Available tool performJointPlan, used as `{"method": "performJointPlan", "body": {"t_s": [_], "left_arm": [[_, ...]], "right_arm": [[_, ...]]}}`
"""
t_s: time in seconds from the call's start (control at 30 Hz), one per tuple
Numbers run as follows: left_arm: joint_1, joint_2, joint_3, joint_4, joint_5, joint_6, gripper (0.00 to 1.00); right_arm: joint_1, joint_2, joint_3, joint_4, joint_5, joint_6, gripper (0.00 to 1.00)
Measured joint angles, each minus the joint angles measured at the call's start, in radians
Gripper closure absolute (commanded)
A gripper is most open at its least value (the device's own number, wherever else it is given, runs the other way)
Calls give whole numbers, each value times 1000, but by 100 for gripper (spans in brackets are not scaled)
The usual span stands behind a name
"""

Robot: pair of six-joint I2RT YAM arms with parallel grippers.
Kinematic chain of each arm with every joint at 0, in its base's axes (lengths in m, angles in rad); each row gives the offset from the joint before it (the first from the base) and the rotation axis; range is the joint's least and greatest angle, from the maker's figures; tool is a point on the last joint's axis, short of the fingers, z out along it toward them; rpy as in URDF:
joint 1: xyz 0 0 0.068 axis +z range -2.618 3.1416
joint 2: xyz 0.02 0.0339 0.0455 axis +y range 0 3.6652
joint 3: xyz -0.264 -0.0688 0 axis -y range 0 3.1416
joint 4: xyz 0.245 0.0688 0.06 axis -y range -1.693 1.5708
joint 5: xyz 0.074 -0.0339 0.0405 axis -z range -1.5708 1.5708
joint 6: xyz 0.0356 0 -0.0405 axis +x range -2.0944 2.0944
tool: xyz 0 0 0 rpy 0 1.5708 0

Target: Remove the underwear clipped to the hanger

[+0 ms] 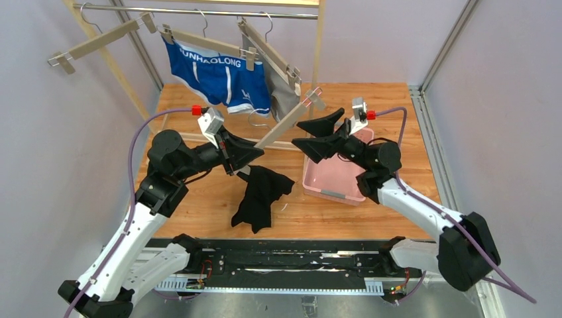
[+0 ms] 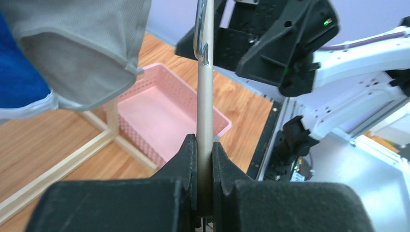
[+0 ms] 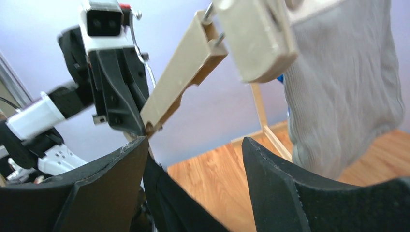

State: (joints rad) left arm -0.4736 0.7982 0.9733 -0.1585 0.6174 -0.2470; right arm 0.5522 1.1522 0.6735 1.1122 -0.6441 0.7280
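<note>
The black base rail (image 1: 285, 265) that carries both arms runs along the near edge of the wooden table (image 1: 199, 205). The left gripper (image 1: 250, 156) is pressed together on the lower end of a wooden hanger (image 1: 285, 122). The hanger's bar slants up and away to a clip (image 1: 313, 98) just above the right gripper (image 1: 319, 136). That gripper's fingers stand spread apart with nothing between them, and its wrist view shows the clip end above the gap.

The black briefs (image 1: 260, 197) hang from the held hanger just below the left gripper, on the side toward the bases. Their top edge is clipped to the hanger. Beyond the left gripper, the blue briefs (image 1: 215, 76) hang clipped to another hanger on the metal rail (image 1: 199, 11). The grey briefs (image 1: 283, 96) hang clipped just beyond the right gripper.

A pink basket (image 1: 331, 175) sits on the table under the right gripper. Pale lilac walls (image 1: 40, 132) enclose the table on three sides, and an aluminium post (image 1: 445, 50) rises at the far right corner.
</note>
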Motion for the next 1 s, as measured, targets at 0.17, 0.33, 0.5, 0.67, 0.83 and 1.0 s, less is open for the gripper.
{"method": "performJointPlan", "body": {"t_s": [0.17, 0.33, 0.5, 0.67, 0.83, 1.0], "left_arm": [[0, 2, -43, 148, 46, -100, 100], [0, 3, -61, 227, 66, -151, 100], [0, 3, -84, 306, 78, -190, 100], [0, 16, -104, 367, 85, -226, 100], [0, 29, -128, 449, 84, -270, 100], [4, 44, -153, 537, 69, -305, 97]], "right_arm": [[16, 130, 89, 200, 0, 103, 28], [50, 191, 149, 297, -2, 156, 28], [77, 205, 179, 328, -3, 159, 33], [84, 234, 209, 340, -3, 164, 46], [84, 264, 243, 342, -3, 169, 69], [97, 274, 269, 351, -2, 202, 99]]}}
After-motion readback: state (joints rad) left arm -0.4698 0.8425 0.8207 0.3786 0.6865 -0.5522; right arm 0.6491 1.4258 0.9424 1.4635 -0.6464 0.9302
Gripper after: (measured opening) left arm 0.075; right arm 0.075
